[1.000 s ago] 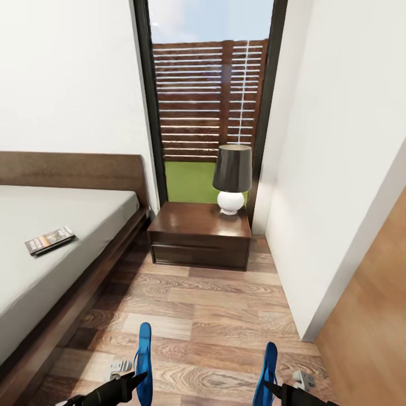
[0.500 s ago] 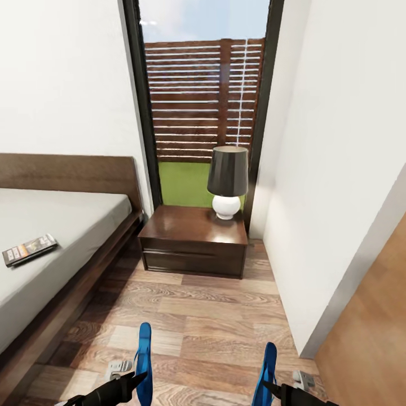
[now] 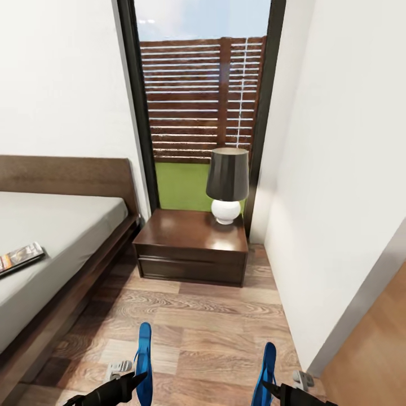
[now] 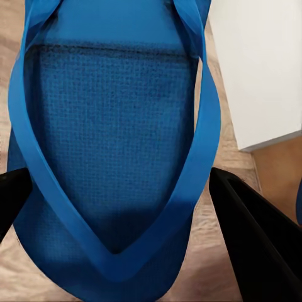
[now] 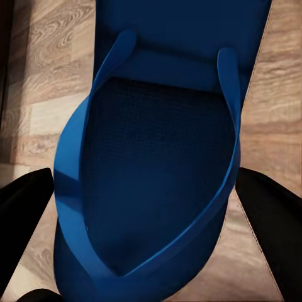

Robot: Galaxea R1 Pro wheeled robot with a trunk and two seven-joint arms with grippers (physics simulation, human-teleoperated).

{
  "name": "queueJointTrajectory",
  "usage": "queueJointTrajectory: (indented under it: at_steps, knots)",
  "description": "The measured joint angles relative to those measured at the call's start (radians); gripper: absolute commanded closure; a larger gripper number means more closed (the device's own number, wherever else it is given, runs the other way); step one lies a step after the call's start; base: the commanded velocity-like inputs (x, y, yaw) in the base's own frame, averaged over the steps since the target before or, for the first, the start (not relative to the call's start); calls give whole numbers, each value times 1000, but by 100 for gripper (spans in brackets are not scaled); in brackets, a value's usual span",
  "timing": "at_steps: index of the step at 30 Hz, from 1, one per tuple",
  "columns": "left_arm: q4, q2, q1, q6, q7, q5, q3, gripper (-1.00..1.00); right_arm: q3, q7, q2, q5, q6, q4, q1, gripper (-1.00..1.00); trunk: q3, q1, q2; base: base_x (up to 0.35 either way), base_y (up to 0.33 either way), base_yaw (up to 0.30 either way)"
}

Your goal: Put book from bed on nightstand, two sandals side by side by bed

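Observation:
Each gripper holds one bright blue sandal on edge above the wood floor. My left gripper [image 3: 135,382] is shut on the left sandal [image 3: 144,361], whose sole and strap show close up [image 4: 113,145] between the black fingers [image 4: 251,233]. The right gripper [image 3: 269,390] is shut on the other sandal [image 3: 266,369], seen close up [image 5: 157,170]. The book [image 3: 20,256] lies on the grey mattress of the bed [image 3: 62,225] at the far left edge. A dark brown nightstand [image 3: 192,245] stands ahead, beside the bed's headboard.
A lamp [image 3: 228,183] with a dark shade and white base stands on the nightstand's right rear corner. Behind it a tall black-framed window [image 3: 203,101] shows a slatted fence and grass. A white wall [image 3: 338,197] closes the right side; floor lies between bed and wall.
The whole view has shifted: the nightstand and window appear nearer and slightly further left, and the book has slid toward the left edge. Both sandals stay held in the same places.

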Motion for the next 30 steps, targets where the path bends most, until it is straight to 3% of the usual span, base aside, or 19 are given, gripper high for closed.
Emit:
queueJointTrajectory:
  at_steps: [11,30]
  knots:
    - [0,0,0,0,0,0,0,100,0,-1,0,0,0,0,0,100,0,1,0,136,0,34]
    - [0,0,0,0,0,1,0,100,0,-1,1,0,0,0,0,100,-12,1,0,35,-35,255]
